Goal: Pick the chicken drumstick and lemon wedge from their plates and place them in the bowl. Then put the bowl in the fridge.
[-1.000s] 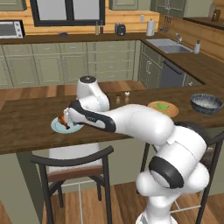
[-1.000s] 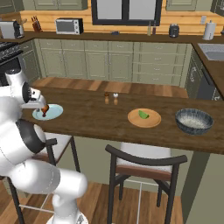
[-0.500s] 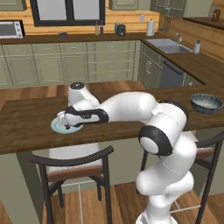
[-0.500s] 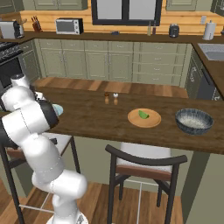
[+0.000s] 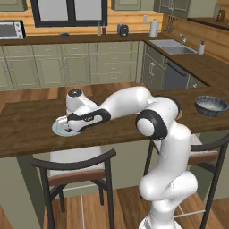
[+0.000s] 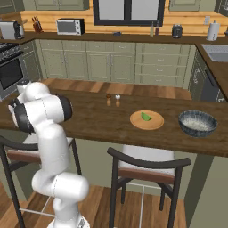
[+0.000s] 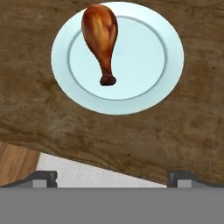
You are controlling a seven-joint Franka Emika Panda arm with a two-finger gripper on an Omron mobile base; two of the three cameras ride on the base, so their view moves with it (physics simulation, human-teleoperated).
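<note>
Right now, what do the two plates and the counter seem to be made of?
Pale blue plate: probably glazed ceramic, smooth and glossy. Tan plate: looks like matte wood, though no grain is visible. Counter: dark wood, with visible grain streaks.

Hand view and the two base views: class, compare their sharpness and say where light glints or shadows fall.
Hand view: crisp; the drumstick carries a pale glossy streak and the blue plate is evenly lit, with hardly any shadow. Left base view: softer; the arm hides most of that plate. Right base view: the bowl and wooden plate cast only faint shadows on the counter.
</note>
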